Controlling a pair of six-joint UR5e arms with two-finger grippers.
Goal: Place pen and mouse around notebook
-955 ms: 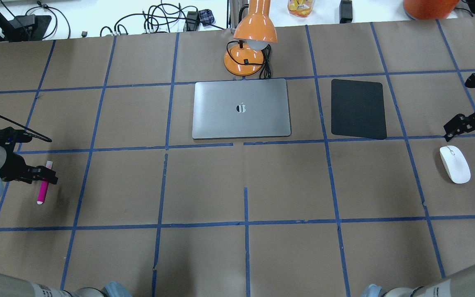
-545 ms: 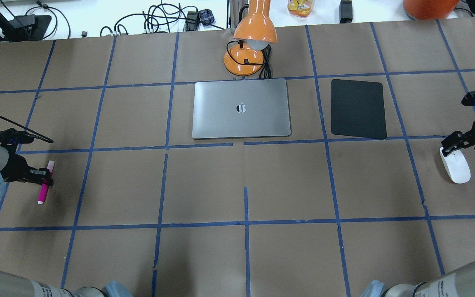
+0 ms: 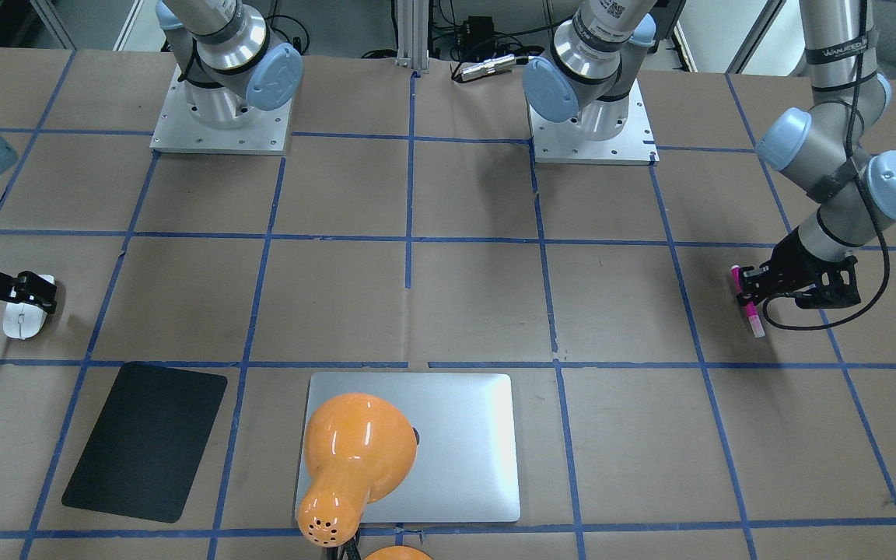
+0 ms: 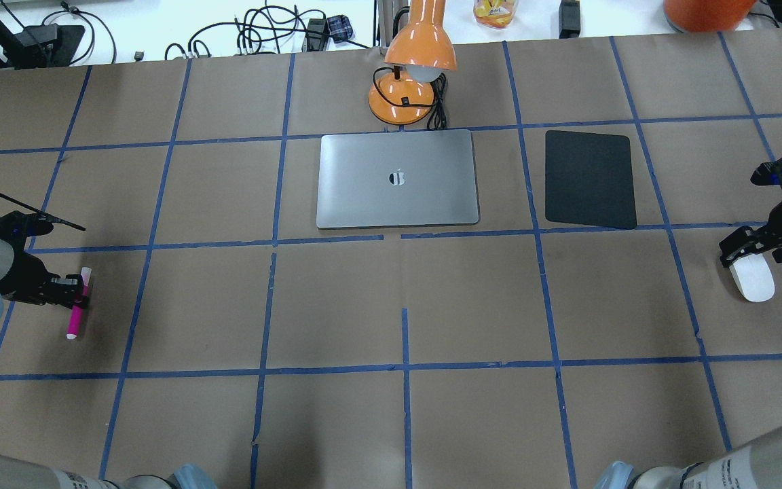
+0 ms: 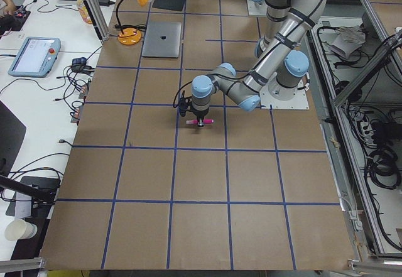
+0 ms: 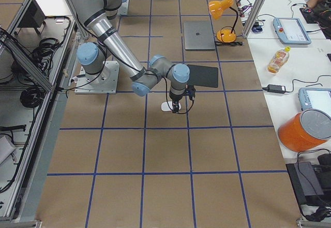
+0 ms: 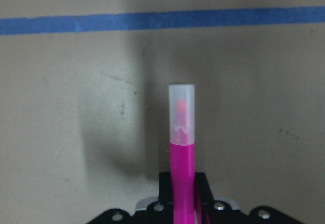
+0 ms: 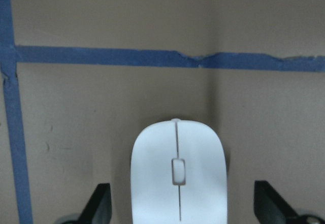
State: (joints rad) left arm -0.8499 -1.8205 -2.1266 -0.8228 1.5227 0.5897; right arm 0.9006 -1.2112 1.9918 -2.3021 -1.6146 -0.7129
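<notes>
The magenta pen (image 4: 75,318) lies at the table's left side, its pale cap (image 7: 181,113) pointing away from the robot. My left gripper (image 4: 83,288) is shut on the pen's (image 3: 750,313) middle; in the left wrist view the fingers sit tight against its barrel. The white mouse (image 4: 754,282) rests at the far right. My right gripper (image 4: 749,252) stands open over the mouse's (image 8: 177,176) far end, one finger on each side, not touching. The silver notebook (image 4: 398,180) lies closed at the table's middle back, far from both grippers.
An orange desk lamp (image 4: 408,75) stands just behind the notebook and overhangs it in the front-facing view. A black mat (image 4: 590,180) lies to the notebook's right. Both arm bases (image 3: 218,117) sit at the robot's edge. Blue tape lines cross the brown tabletop.
My right gripper came down and toward the robot until its open fingers straddle the mouse. My left gripper closed on the pen, which shifted slightly right.
</notes>
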